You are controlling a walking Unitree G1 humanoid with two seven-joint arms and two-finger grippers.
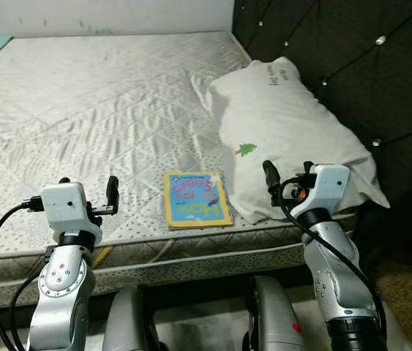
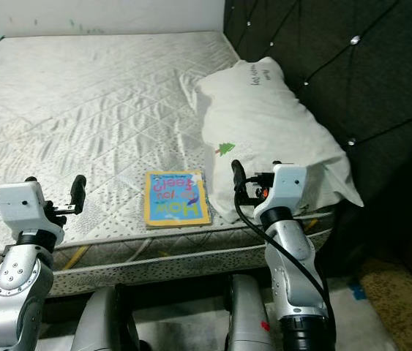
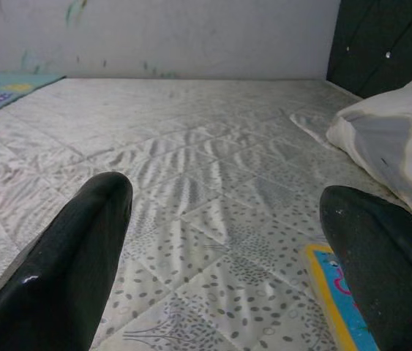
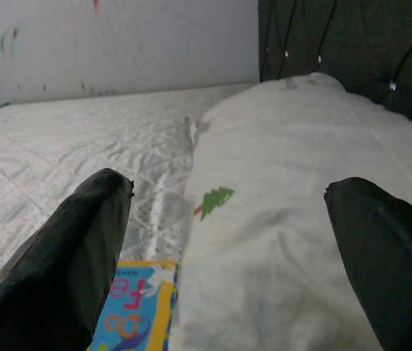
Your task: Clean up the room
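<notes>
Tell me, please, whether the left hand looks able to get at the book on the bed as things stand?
Probably yes. The left hand is open and raised at the near edge of the bed, and the book lies flat just to its right with only bare mattress between them. The pillow sits beyond it.

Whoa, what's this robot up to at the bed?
It stands at the edge of the bed with both arms raised, holding nothing. The left gripper and right gripper are both open. A children's book lies on the mattress between them, right beside a white pillow by the dark headboard.
</notes>
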